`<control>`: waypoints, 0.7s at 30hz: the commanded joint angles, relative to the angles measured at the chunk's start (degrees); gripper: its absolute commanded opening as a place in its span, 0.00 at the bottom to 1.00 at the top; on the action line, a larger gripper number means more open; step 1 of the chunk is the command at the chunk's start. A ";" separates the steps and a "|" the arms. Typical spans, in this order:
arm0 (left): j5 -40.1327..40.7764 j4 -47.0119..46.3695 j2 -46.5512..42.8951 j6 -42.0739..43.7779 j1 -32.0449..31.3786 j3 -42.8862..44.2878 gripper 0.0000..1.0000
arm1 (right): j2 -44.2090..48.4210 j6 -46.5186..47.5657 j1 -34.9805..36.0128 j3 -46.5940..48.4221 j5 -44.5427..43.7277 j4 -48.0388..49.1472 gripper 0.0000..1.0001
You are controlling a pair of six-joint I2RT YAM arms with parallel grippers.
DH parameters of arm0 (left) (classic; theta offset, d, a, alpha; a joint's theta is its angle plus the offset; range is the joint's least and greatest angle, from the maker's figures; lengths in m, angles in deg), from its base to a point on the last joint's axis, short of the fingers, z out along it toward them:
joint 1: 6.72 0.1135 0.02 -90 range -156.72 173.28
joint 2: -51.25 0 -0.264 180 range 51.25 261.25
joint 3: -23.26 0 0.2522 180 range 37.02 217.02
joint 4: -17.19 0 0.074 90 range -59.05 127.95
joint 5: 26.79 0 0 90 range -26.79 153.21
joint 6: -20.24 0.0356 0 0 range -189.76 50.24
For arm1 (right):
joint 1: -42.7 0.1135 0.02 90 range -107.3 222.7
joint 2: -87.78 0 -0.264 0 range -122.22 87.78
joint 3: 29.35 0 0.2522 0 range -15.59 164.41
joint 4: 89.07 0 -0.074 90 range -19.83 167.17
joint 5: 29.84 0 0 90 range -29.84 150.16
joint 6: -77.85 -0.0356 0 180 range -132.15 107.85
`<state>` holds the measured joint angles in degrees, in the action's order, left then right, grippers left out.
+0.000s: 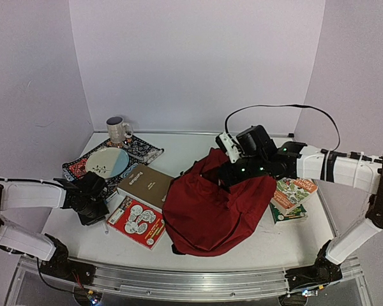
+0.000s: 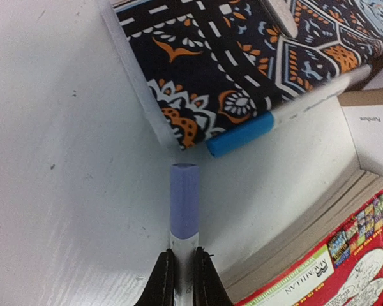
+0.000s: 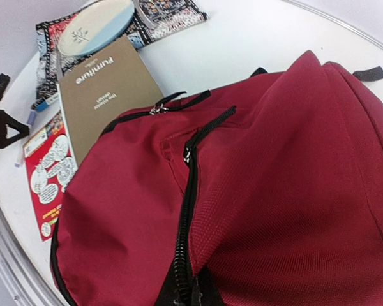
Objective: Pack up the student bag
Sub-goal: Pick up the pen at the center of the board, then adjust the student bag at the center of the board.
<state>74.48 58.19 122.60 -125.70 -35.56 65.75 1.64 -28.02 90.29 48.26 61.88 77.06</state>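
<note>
Left wrist view, Ben: what has that hand got?

Ana, the left gripper (image 2: 184, 264) has its 2 fingers (image 2: 168, 274) drawn in against the white barrel of a lilac-capped pen (image 2: 184, 204) lying flat on the table (image 2: 64, 159). The jaws stand almost together, with only the barrel between them. I would call that a grasp, on the barrel just below the cap.

What would make the lift go well?

Raise it straight up before any sideways travel. A blue-capped pen (image 2: 242, 134) lies just beyond the cap against the patterned mat (image 2: 242, 57), and the red picture book (image 2: 345, 255) sits close on the right. With a hold that near the cap, I judge the pen may droop or swivel, so go slowly and keep the wrist level.

And the student bag (image 1: 210, 210)?

It is at the middle of the table, slumped, well apart from the pen and past the 2 books. The right gripper (image 1: 233, 169) is at its upper edge, clenched. The right wrist view shows a black zip running down to where the fingers would be, so it seems to pinch the fabric there. I cannot see an open mouth clearly from above, so confirm one before carrying the pen across.
</note>
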 commanded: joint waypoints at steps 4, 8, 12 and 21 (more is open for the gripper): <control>-0.65 3.75 -6.19 2.93 -0.02 8.48 0.00 | 4.77 -4.39 0.28 6.84 10.21 1.46 0.00; -1.40 5.08 -9.01 4.65 -0.10 11.90 0.00 | 5.20 -7.00 0.31 8.97 13.66 1.50 0.00; -3.63 5.31 -10.73 6.17 -0.07 15.46 0.00 | 5.83 -8.39 0.26 10.15 14.43 1.52 0.00; -9.05 5.10 -11.15 9.05 -0.07 21.86 0.00 | 8.41 -10.25 0.30 12.12 15.33 2.01 0.00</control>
<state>68.33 62.94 112.17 -118.95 -35.58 83.50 6.14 -36.55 90.31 55.45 74.44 74.45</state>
